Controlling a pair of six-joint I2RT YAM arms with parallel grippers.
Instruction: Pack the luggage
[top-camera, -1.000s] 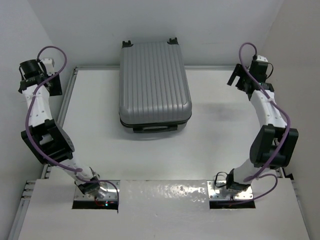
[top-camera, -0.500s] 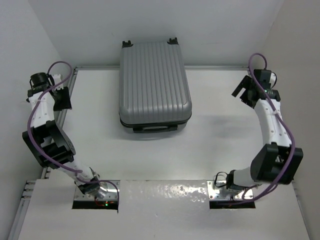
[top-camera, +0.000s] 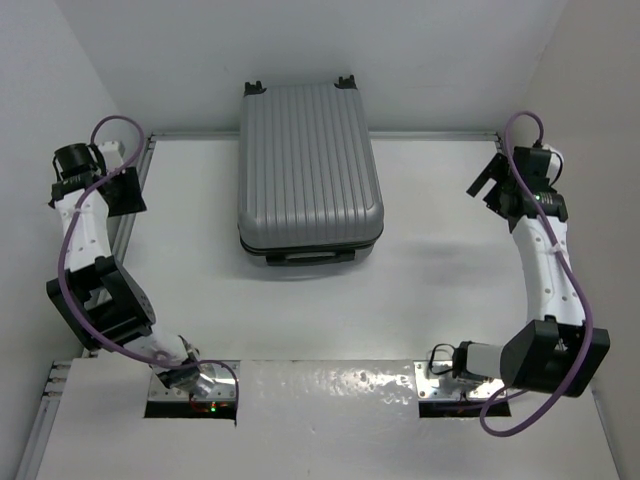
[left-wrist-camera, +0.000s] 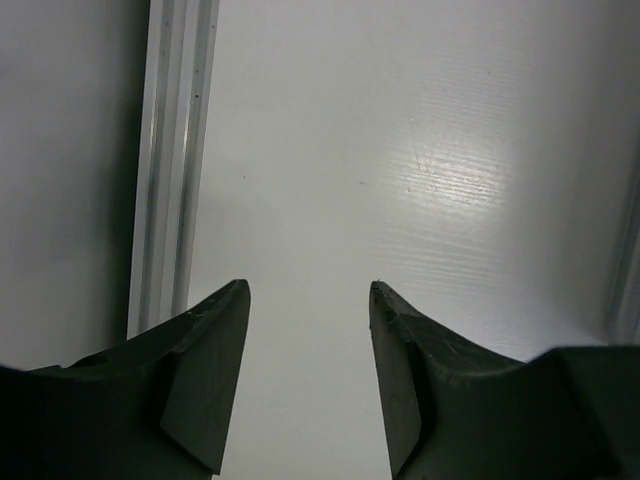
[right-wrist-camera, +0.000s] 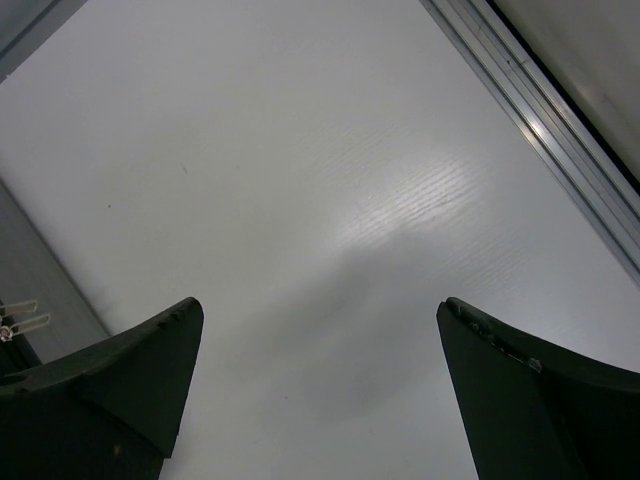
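Observation:
The luggage (top-camera: 308, 170) is a silver-grey ribbed hard-shell suitcase. It lies shut and flat at the back middle of the white table (top-camera: 430, 280), its black handle toward me and its wheels at the far end. My left gripper (top-camera: 122, 192) hangs over the table's left edge, well left of the luggage. In the left wrist view it (left-wrist-camera: 308, 300) is open and empty. My right gripper (top-camera: 487, 185) is over the table's right side, apart from the luggage. In the right wrist view it (right-wrist-camera: 320, 310) is wide open and empty. A grey edge with a small metal pull (right-wrist-camera: 20, 322) shows at far left.
An aluminium rail (left-wrist-camera: 170, 150) runs along the table's left edge beside the left gripper. Another rail (right-wrist-camera: 540, 130) borders the table near the right gripper. White walls close in on the back and both sides. The arm bases (top-camera: 190, 385) sit at the near edge.
Both arms have shifted. The left gripper came a little right and toward me along the left rail. The right gripper moved right and toward me, its elbow dropping to the near right.

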